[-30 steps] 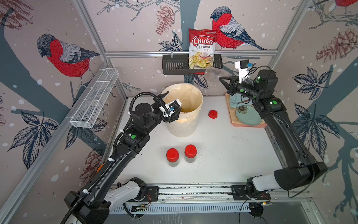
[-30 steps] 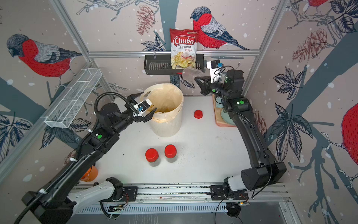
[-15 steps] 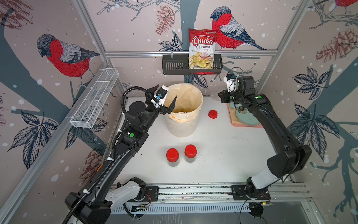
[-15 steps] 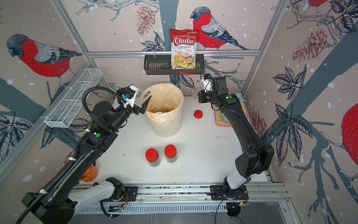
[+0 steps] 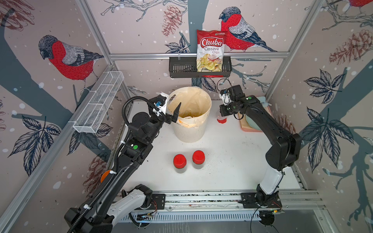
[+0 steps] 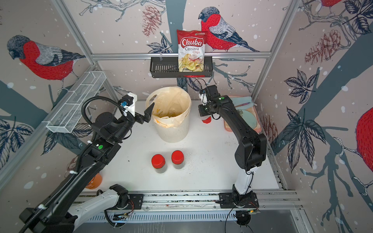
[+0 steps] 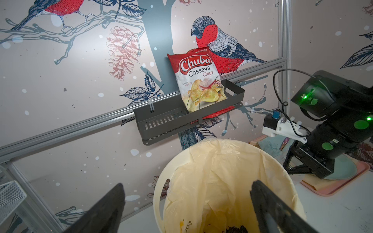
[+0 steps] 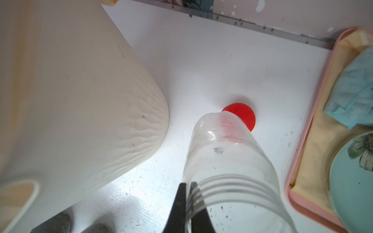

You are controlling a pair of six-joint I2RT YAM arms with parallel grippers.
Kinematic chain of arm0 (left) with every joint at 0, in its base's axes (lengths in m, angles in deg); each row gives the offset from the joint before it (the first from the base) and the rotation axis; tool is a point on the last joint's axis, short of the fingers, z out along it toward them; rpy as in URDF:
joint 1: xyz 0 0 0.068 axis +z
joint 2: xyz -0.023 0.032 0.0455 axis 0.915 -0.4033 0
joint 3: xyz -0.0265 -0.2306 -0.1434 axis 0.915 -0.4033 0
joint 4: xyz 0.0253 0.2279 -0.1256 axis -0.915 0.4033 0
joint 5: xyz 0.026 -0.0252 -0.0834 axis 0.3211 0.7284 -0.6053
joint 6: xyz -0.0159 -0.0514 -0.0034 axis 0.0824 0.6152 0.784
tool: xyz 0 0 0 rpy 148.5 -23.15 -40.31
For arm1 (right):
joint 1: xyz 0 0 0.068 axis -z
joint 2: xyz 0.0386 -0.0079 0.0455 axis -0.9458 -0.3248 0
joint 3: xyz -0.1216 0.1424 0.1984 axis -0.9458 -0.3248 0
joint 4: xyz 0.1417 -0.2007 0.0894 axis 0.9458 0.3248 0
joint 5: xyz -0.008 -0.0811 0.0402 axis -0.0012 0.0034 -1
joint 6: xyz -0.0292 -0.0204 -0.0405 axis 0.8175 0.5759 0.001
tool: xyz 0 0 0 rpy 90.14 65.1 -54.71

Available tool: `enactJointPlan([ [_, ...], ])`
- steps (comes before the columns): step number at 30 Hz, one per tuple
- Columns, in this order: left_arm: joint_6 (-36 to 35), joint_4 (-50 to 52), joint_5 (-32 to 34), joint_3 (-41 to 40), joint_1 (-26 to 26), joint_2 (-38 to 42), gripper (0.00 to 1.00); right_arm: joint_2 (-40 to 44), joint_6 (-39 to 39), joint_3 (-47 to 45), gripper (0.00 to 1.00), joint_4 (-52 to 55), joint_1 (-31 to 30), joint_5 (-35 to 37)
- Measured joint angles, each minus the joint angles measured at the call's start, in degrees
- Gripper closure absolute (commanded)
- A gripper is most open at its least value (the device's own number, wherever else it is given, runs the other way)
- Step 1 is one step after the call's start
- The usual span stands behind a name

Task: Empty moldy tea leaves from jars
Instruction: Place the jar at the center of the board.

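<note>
**Mia:** Where were the jars when we looked?

**Ben:** In both top views we saw a small clear jar with a round red lid [image 5: 179, 163] in the lower middle of the frame. A second capped jar [image 5: 198, 159] stood just beside it on the white table [image 5: 232, 157]. Both stood upright, and dark stuff showed through their walls.

**Mia:** Did we see a third one?

**Ben:** Yes, a clear jar with no lid [image 8: 228, 161]. The right gripper [image 8: 188, 199] had it. The black fingers [image 8: 180, 203] were pinched tight on the jar's rim. In a top view that jar [image 5: 219, 115] was just right of the tall white ribbed bin [image 5: 189, 131]. It was near the pink tray [image 5: 250, 129].

**Mia:** Where was its lid?

**Ben:** The loose round red lid [image 8: 245, 116] lay flat on the table. The jar's bottom hid part of it in the right wrist view. The jar did not touch the table.

**Mia:** And the left gripper [image 5: 176, 113]?

**Ben:** Its fingers stood wide apart and gripped nothing. It hung at the bin's rim, on the left side of the bin in the top views.

**Mia:** Where were the leaves?

**Ben:** We saw dark crumbly tea leaves [image 7: 236, 229] down inside the yellowish bag liner [image 7: 222, 181] of the bin. Only a few specks stuck inside the open jar.
</note>
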Motion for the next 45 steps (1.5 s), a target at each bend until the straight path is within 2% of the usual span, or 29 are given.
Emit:
enactJointPlan([
  [15, 0.66, -1.22, 0.11, -0.81, 0.15, 1.4, 0.05, -3.82, -0.7, -9.99, 1.0, 0.42, -1.03, -0.94],
  [19, 0.66, -1.22, 0.09, -0.81, 0.15, 1.33, 0.05, -4.31, -0.72, -10.38, 0.96, -1.07, -1.11, -1.77],
  [21, 0.63, -1.22, 0.07, -0.81, 0.15, 1.22, 0.05, -4.48, -0.79, -10.64, 0.92, -2.01, -1.11, -2.1],
  [25, 0.63, -1.22, -0.02, -0.81, 0.15, 0.9, 0.05, -4.9, -0.94, -11.26, 0.71, -3.08, -1.11, -2.49],
  [30, 0.59, -1.18, -0.35, -0.55, 0.17, 0.44, 0.05, -4.72, -1.14, -12.15, 0.57, -2.45, -0.98, -2.1],
  [32, 0.59, -1.16, -0.46, -0.35, 0.2, 0.33, 0.05, -3.93, -1.2, -12.17, 0.48, -2.58, -0.98, -1.88],
  [45, 0.55, -1.16, -1.33, -0.02, 0.2, 0.22, 0.05, 2.08, -2.45, -12.11, 0.29, -4.04, -0.98, -1.79],
])
